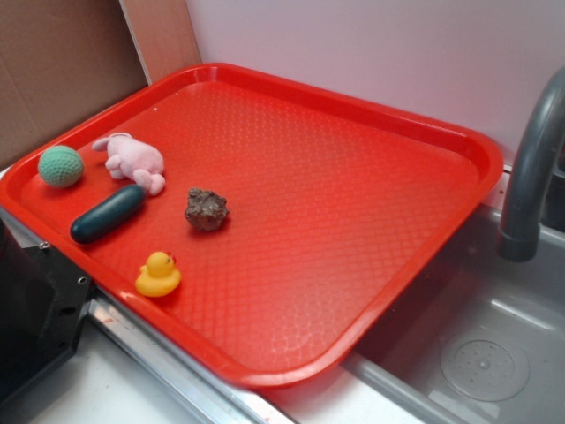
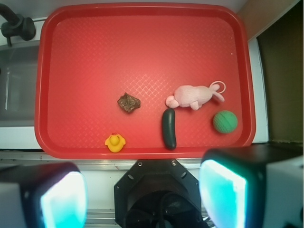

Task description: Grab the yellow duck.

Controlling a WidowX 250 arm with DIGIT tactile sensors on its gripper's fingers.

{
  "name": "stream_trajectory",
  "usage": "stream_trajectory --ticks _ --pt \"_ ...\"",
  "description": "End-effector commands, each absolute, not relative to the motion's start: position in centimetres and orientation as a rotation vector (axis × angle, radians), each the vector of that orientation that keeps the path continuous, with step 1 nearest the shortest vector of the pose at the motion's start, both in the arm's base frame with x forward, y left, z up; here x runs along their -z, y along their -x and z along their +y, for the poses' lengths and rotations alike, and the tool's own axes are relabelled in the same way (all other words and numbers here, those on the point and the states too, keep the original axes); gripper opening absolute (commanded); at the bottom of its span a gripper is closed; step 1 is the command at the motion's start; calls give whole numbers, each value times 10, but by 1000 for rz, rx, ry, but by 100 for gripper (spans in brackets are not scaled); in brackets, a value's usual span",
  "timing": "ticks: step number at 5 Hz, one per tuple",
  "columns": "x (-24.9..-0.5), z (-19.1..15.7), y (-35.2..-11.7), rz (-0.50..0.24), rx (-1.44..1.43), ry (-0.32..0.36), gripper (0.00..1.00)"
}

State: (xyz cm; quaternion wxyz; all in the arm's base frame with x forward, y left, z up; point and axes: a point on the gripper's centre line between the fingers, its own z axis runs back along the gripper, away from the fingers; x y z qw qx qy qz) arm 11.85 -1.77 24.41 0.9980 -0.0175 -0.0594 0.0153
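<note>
Yellow duck (image 2: 115,142) sits upright on red tray (image 2: 142,47), near tray's front edge in wrist view, just inside rim; in exterior view same duck (image 1: 158,274) sits close to near-left rim. Hand (image 2: 142,190) hovers above and off tray, at bottom of wrist view, fingers (image 2: 61,199) spread wide apart, released, gripping nothing. Duck lies ahead of hand, roughly btwn the two fingers' line but nearer the left-of-frame one, well apart from both. Other things on tray: brown lumpy rock-like item (image 2: 128,102) beyond duck, apart from it; dark green pickle-shaped obj (image 2: 169,128) lying lengthwise to right-of-frame of duck, not touching it; pink plush toy (image 2: 194,95) just beyond pickle's far end, v. close or touching, can't tell; green knitted ball (image 2: 224,121) near tray's right-of-frame edge. Nothing on tray btwn duck and tray's front rim; rim itself is only thing btwn hand and duck. Tray rests partly over a grey sink (image 1: 477,353), w/ dark faucet (image 1: 530,177) beside it. Cardboard (image 1: 62,62) behind tray's far corner in exterior view.
</note>
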Motion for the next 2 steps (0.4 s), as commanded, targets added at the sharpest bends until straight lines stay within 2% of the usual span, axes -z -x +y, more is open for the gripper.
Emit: stream_trajectory --ticks 1,2 --pt "-244 -18 -119 -119 -31 35 100" --pt "-200 -23 -116 -156 24 32 100"
